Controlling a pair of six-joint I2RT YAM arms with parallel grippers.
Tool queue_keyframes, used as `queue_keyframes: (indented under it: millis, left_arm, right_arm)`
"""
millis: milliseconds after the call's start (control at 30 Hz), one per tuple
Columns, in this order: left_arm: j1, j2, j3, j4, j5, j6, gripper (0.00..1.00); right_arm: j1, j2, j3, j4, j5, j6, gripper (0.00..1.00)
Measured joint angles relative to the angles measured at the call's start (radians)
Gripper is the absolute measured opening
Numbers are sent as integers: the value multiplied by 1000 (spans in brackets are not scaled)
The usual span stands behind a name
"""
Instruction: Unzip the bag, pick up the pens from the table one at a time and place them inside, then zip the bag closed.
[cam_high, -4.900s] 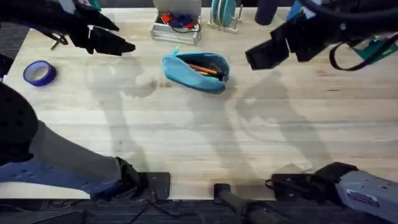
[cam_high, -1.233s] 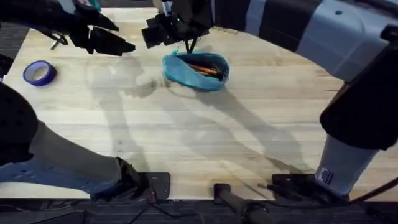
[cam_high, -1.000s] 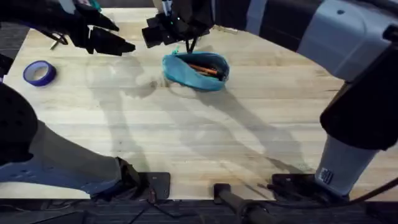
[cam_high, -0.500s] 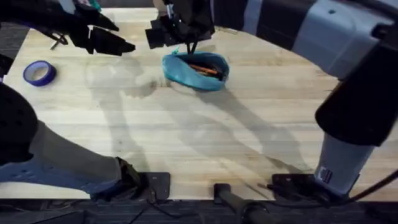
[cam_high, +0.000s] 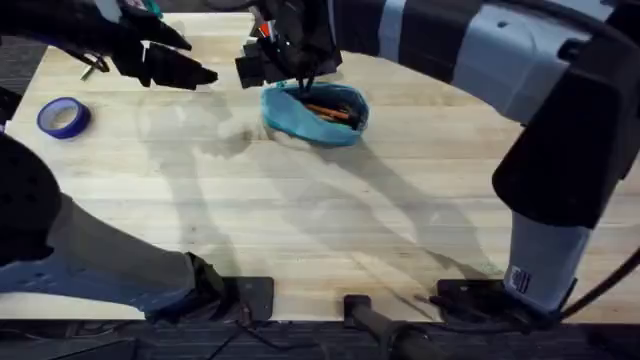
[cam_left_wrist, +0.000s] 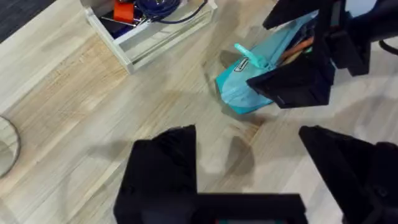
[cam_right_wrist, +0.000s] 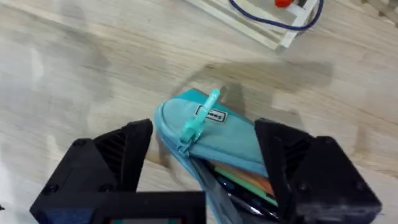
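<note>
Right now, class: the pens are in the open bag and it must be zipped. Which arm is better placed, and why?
Right. Its hand is open astride the bag's zipper pull. The left hand hangs apart, beside the bag.

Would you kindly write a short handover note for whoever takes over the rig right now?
Right end effector: open, straddling the bag's zipper end, holding nothing.
Left end effector: open and empty, above the table, left of the bag.
The bag lies at the table's far middle, unzipped, with the pens inside.
The zipper pull sticks up at the bag's closed end.
Done: unzipping, and the visible pens are loaded.
Left: grip the pull and zip the bag closed; the left arm may need to steady it.
</note>
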Motion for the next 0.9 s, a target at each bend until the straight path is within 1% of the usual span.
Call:
queue_keyframes:
  millis: [267, 400, 467, 767, 833, 900]
  left_arm:
    - [0, 0, 0, 0, 0, 0, 995]
    - [0, 0, 0, 0, 0, 0, 995]
    - [0, 0, 0, 0, 0, 0, 995]
    - [0, 0, 0, 0, 0, 0, 995]
    - [0, 0, 0, 0, 0, 0, 995]
    - [0, 0, 0, 0, 0, 0, 996]
  right_arm:
    - [0, 6, 0, 0, -3, 22, 983]
    - [0, 6, 0, -1, -4, 29, 865]
    - [0, 6, 0, 0, -15, 32, 826]
    - [0, 9, 1, -1, -51, 34, 805]
    - [0, 8, 1, -1, -52, 34, 752]
    - [0, 9, 1, -1, -53, 36, 672]
